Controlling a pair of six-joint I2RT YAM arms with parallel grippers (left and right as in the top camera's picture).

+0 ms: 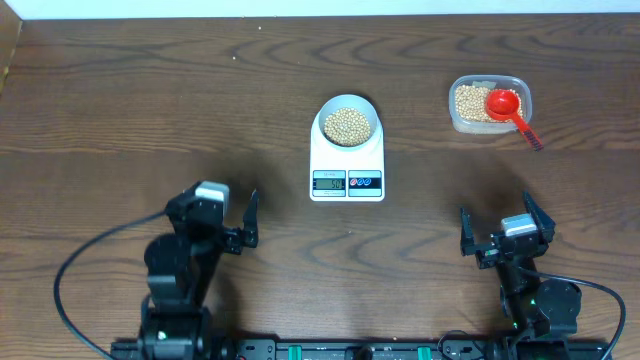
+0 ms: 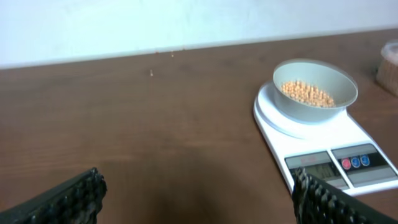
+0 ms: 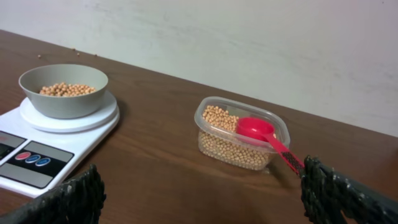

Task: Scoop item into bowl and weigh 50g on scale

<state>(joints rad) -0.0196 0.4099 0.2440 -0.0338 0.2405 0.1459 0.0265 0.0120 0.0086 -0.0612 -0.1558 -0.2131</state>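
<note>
Overhead: the left gripper [image 1: 212, 222] and right gripper [image 1: 500, 235] are held well above the table, jaws spread and empty. Ahead and between them the bowl [image 1: 372, 112] of soybeans [image 1: 349, 127] stands on the scale [image 1: 347, 160]. The red scoop [image 1: 503, 103] lies parked in the clear tub [image 1: 463, 122], ahead of the right gripper (probably because scooping is finished). The display [image 1: 329, 181] is too small to read.

Left wrist: the bowl is ahead and right of the open fingers [image 2: 68, 199], and the digits are blurred.

Right wrist: the tub sits straight ahead and the scale ahead-left, its edge cut off. The scoop's handle end hides behind a finger [image 3: 348, 196].
</note>
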